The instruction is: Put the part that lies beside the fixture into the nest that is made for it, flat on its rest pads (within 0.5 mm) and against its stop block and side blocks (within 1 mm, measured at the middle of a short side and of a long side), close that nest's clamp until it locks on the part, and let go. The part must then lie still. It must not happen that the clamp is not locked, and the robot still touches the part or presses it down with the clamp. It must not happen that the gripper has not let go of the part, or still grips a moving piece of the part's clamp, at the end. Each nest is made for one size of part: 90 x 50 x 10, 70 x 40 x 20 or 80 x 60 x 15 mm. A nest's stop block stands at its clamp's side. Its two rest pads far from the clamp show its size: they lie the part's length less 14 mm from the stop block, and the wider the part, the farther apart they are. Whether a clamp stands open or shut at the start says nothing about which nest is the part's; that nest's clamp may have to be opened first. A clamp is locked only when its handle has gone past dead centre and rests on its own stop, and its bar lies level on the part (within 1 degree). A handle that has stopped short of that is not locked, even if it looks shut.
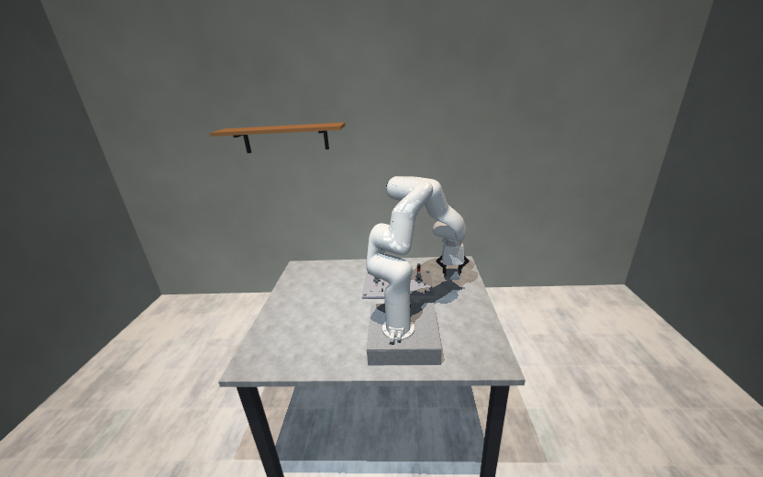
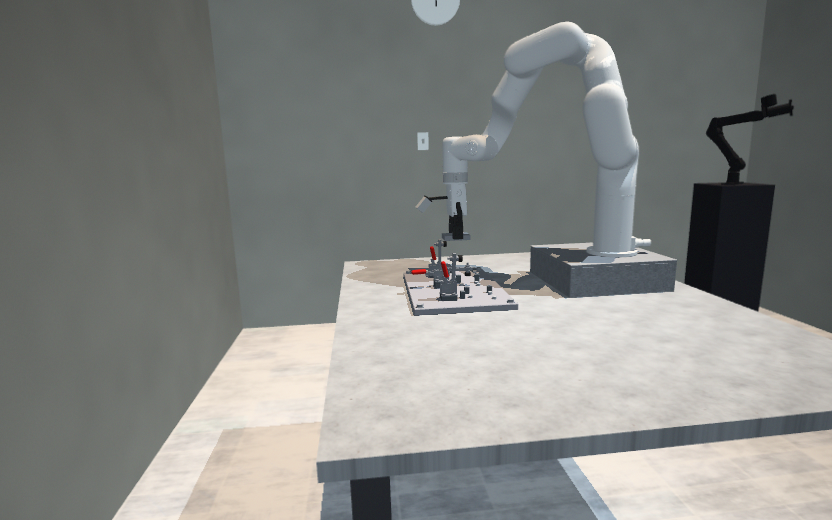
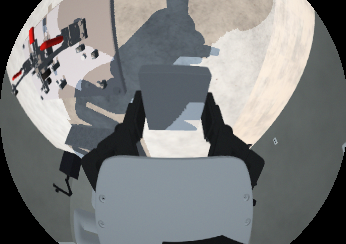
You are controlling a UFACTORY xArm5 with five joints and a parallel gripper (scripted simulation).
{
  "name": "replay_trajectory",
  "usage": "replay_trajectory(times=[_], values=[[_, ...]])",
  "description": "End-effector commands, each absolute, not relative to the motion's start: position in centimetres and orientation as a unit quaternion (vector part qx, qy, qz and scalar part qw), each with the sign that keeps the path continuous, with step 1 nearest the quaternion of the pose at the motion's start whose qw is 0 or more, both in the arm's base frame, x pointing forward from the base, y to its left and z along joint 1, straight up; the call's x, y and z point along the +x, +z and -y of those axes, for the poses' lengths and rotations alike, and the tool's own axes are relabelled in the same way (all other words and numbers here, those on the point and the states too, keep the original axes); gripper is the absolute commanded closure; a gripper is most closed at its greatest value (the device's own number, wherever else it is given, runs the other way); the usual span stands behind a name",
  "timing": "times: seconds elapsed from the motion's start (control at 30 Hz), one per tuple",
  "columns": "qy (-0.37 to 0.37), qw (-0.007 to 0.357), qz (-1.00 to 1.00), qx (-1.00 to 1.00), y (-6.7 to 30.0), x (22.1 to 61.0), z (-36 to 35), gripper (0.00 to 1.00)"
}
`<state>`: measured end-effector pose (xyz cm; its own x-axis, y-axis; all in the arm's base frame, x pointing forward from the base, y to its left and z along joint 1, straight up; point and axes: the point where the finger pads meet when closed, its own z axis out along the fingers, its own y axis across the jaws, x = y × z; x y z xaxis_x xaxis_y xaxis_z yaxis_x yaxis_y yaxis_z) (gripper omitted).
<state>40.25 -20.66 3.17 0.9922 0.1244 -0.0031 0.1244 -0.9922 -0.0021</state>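
The part [image 2: 464, 236] [image 3: 175, 98], a flat grey block, is up in the air — gripped between the two black fingers of the gripper [image 1: 452, 268] [image 2: 456, 234] [image 3: 173, 100], which are closed on its opposite sides. In the wrist view the fingers press it from left and right, and its far end reaches out past them. From the side it looks roughly level, and it is in none of the nests on the fixture [image 1: 375, 294] [image 2: 464, 309] [image 3: 99, 52]: it is held higher than the fixture, and in the wrist view it is off to one side of it.

The fixture is a pale plate with small dark blocks and clamps on it. Two red handles, the near one [image 2: 445, 269] and the far one [image 2: 433, 252], stand up from the fixture, while a third handle [image 2: 418, 271] lies about level at the fixture's edge. Whether any clamp is locked, I cannot tell.

Behind the fixture, in the top view, comes the far edge of the table [image 1: 313, 332] [image 2: 535, 362]. On the fixture's near side is the grey base block [image 1: 403, 356] [image 2: 623, 278] — it carries the white arm [image 1: 402, 225] [image 2: 610, 129], which arches over to the gripper. Well apart from the fixture, a wooden shelf [image 1: 278, 128] hangs on the wall.
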Motion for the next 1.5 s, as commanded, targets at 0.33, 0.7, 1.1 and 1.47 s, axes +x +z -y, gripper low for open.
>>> replay_trajectory(times=[0.33,0.7,1.1,1.47], values=[[0.000,0.000,0.062,-0.998,3.3,40.4,20.7,1.00],[0.000,0.000,0.062,-0.998,3.3,40.2,19.6,1.00],[0.000,0.000,0.062,-0.998,3.1,39.4,12.5,1.00],[0.001,0.000,0.062,-0.998,2.7,38.1,1.7,1.00]])
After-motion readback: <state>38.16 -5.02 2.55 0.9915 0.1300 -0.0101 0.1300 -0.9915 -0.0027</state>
